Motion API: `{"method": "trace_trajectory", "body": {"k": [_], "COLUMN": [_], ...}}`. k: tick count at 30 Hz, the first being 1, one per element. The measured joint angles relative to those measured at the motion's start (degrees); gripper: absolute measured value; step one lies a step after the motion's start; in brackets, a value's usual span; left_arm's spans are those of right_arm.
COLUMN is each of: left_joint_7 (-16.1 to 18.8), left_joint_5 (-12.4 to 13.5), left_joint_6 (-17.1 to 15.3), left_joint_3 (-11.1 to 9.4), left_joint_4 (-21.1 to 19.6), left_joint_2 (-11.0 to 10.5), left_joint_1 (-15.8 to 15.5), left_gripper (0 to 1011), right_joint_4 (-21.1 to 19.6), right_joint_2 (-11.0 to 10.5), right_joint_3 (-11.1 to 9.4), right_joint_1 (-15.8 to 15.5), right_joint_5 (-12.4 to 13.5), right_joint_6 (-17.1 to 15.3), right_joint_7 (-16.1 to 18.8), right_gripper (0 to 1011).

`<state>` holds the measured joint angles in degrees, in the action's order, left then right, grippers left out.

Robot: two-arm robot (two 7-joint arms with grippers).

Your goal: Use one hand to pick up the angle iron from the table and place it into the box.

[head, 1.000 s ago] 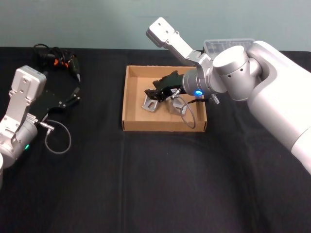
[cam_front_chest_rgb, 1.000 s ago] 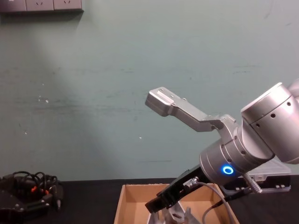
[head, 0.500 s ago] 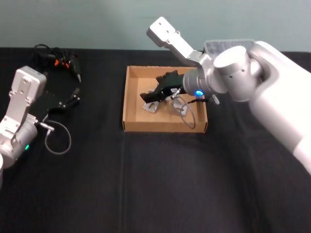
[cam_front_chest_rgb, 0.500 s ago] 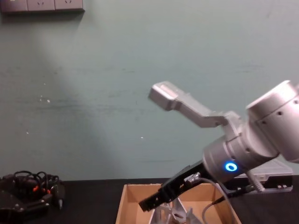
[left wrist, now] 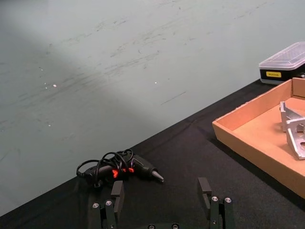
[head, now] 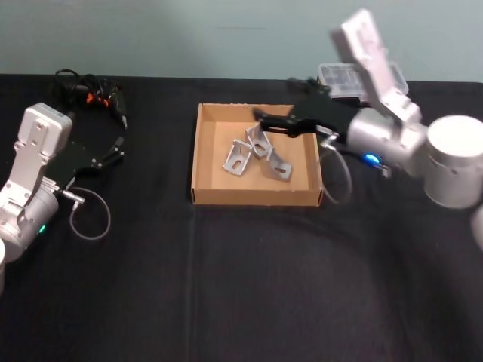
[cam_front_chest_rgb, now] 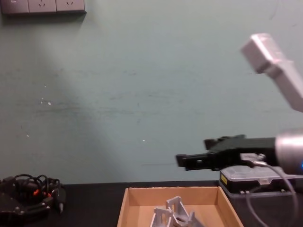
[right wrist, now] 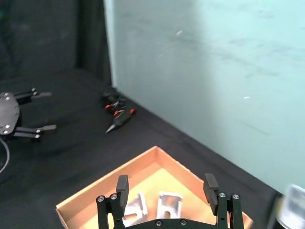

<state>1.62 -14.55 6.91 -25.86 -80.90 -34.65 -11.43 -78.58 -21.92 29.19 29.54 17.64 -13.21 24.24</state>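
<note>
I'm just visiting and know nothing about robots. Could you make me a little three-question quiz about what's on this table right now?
1. True or false: the right gripper is holding an angle iron.
2. Where do the angle irons lie? A) on the black table B) in the cardboard box C) in the left gripper
3. What tangled item sits at the table's far left corner?

Key: 1. False, it is open and empty above the box. 2. B. 3. A black tool with coiled cable.

Your black counter (head: 241,286) carries the tan box (head: 200,154) at centre, a cabled tool (head: 94,94) far left, a lidded case (head: 343,75) far right.
</note>
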Motion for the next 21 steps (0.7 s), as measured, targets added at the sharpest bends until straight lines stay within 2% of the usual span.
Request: {"method": "trace_trajectory", "body": {"k": [1, 4, 6, 9, 15, 21], "left_joint_7": [0.00, 0.00, 0.00, 0.00, 0.00, 0.00], "left_joint_5": [0.00, 0.00, 0.00, 0.00, 0.00, 0.00], "left_joint_6": [0.00, 0.00, 0.00, 0.00, 0.00, 0.00], "left_joint_3": [0.00, 0.00, 0.00, 0.00, 0.00, 0.00], "left_joint_4": [0.00, 0.00, 0.00, 0.00, 0.00, 0.00], "left_joint_2": [0.00, 0.00, 0.00, 0.00, 0.00, 0.00], "left_joint_1": [0.00, 0.00, 0.00, 0.00, 0.00, 0.00], "left_gripper": [1011, 1011, 1011, 1011, 1011, 1011], "right_joint_4": [-1.79, -4.41, -5.39, -7.52, -8.89, -9.53], "right_joint_2": [-0.70, -1.75, -2.22, -3.12, -3.12, -2.79], "right_joint_3": [-1.42, -3.51, -4.14, -5.34, -6.22, -6.55], "right_joint_1": [-2.31, -6.41, -8.18, -12.41, -16.17, -17.27], "right_joint_5": [0.31, 0.33, 0.01, -1.76, -4.86, -6.13], "right_joint_6": [1.20, 3.00, 3.65, 5.34, 7.59, 7.84], "right_joint_7": [-1.15, -3.27, -4.23, -6.91, -10.46, -11.47], "right_gripper": [1002, 1002, 1002, 1002, 1002, 1002]}}
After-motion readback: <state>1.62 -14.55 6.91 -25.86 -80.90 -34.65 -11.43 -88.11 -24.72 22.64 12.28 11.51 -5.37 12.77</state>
